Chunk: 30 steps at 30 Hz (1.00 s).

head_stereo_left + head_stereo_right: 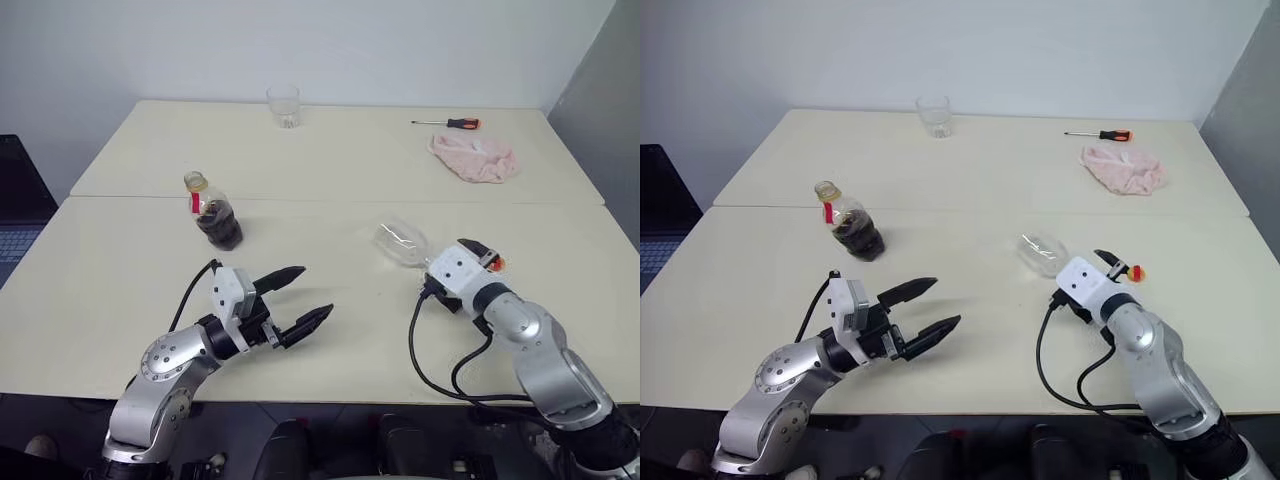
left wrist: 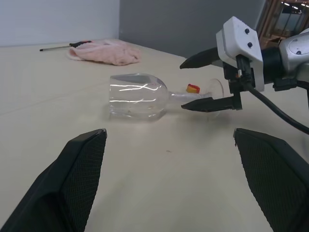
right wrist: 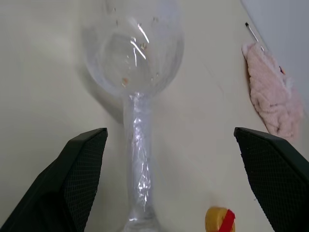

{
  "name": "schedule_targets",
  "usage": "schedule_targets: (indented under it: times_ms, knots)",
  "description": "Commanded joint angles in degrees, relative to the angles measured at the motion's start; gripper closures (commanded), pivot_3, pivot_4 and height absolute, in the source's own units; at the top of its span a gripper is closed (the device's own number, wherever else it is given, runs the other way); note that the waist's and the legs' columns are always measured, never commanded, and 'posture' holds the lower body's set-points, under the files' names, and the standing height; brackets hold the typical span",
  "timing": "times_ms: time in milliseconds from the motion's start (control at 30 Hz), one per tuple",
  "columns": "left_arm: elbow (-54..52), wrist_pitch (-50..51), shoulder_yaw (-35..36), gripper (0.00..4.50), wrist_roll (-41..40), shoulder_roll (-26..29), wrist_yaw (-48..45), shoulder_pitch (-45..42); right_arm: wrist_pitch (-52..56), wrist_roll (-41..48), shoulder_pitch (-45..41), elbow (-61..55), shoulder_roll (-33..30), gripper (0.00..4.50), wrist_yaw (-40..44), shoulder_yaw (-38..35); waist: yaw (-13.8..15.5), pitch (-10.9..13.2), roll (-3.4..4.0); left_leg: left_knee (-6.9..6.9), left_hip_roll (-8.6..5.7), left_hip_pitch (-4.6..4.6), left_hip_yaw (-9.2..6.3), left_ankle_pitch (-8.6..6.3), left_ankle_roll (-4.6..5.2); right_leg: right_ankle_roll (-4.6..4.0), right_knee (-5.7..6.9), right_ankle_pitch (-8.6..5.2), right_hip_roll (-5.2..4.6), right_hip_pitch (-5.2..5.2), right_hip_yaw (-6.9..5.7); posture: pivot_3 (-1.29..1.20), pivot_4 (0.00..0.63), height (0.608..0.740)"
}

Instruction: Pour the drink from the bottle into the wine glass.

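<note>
A wine glass lies tipped on its side on the cream worktop, its stem running between the two spread fingers of the right hand, which close on nothing; the bowl points away from that hand and the foot sits nearest the wrist. A small yellow cap with a red strip rests on the worktop just beside the stem, near the same hand. The left hand hovers over the near part of the worktop with its black fingers wide apart and empty, aimed across toward the fallen glass, which lies well beyond its fingertips. The bottle, uncapped and upright with dark drink filling its lower half, stands ahead of the left hand, apart from it. Farther off, past both hands, sit a clear tumbler, a pink cloth and a screwdriver.
</note>
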Motion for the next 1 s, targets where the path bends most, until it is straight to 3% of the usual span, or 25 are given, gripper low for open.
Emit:
schedule_targets:
  times_ms: [33, 600, 867, 1000]
  knots:
    - [-1.87, -0.41, 0.10, 0.03, -0.91, -0.05, -0.13, -0.22, 2.33, -3.06, -0.32, -1.43, 0.78, 0.00, -0.29, 1.60, 0.00, 0.00, 0.00, 0.00, 0.00, 0.00, -0.01, 0.00, 0.00, 0.00, 0.00, 0.00, 0.00, 0.00, 0.00, 0.00, 0.150, 0.740]
    - [-3.14, -0.68, 0.73, 0.03, -0.67, -1.03, 2.48, 1.95, 1.64, -10.25, -6.63, 3.29, 5.41, 0.00, 0.76, 5.24, -0.11, 0.00, 0.00, -0.05, 0.02, 0.00, -0.04, 0.00, 0.00, 0.00, -0.06, 0.00, 0.00, -0.01, -0.01, 0.00, 0.150, 0.740]
    - [-4.21, -0.94, 1.07, 0.03, -0.81, -0.76, 3.02, 3.72, 5.26, 0.70, -3.30, -8.97, 6.06, 0.00, 11.48, -5.00, -0.07, 0.01, 0.01, -0.07, 0.02, -0.03, -0.12, -0.01, 0.01, 0.00, -0.17, 0.00, -0.02, 0.00, -0.01, 0.00, 0.150, 0.740]
    - [-3.69, -0.95, 0.52, 0.03, -0.64, -1.02, 3.09, 3.18, 9.18, 5.45, -5.75, -11.32, 3.17, 0.00, 16.94, -8.02, -0.06, 0.01, 0.01, -0.06, 0.01, -0.03, -0.13, -0.01, 0.01, 0.02, -0.25, 0.02, -0.02, 0.06, -0.05, 0.00, 0.150, 0.740]
